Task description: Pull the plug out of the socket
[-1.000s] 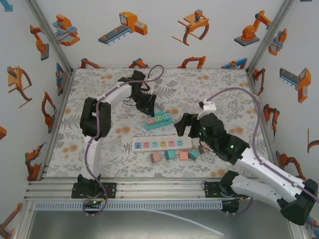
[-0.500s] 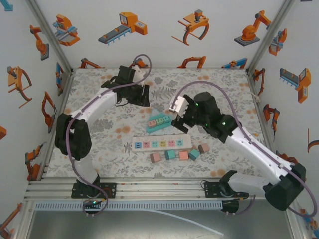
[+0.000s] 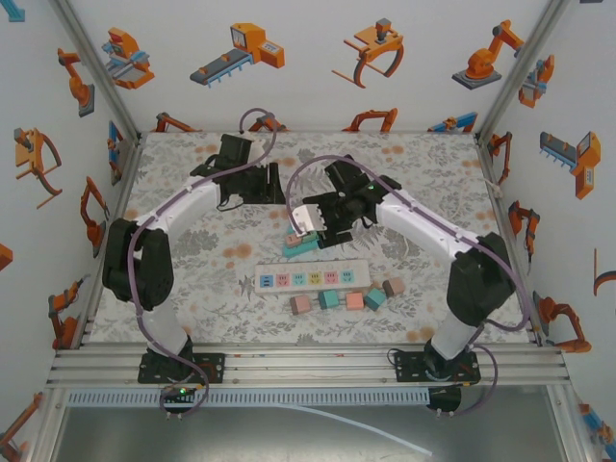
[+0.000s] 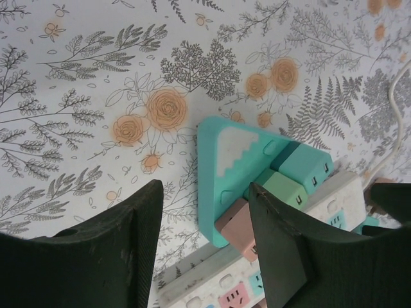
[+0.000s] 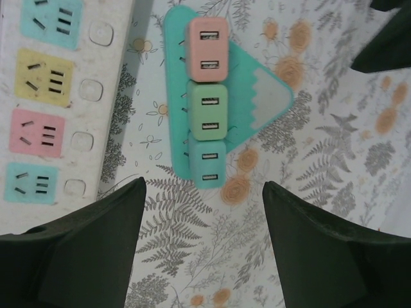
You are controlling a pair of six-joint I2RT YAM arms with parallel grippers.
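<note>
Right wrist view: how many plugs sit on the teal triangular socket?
3, in a row on the socket: pink plug at top, green plug in the middle, teal plug at bottom. None seems hidden.

From above, your right end effector (image 3: 306,229) covers most of the teal socket base (image 3: 296,247), leaving only the pink plug and part of the green plug to see. The white power strip (image 5: 106,77) is cut by the right wrist view's left edge. In the left wrist view it passes behind the fingers (image 4: 289,256) of the left end effector (image 4: 204,189) and off the bottom.
</note>
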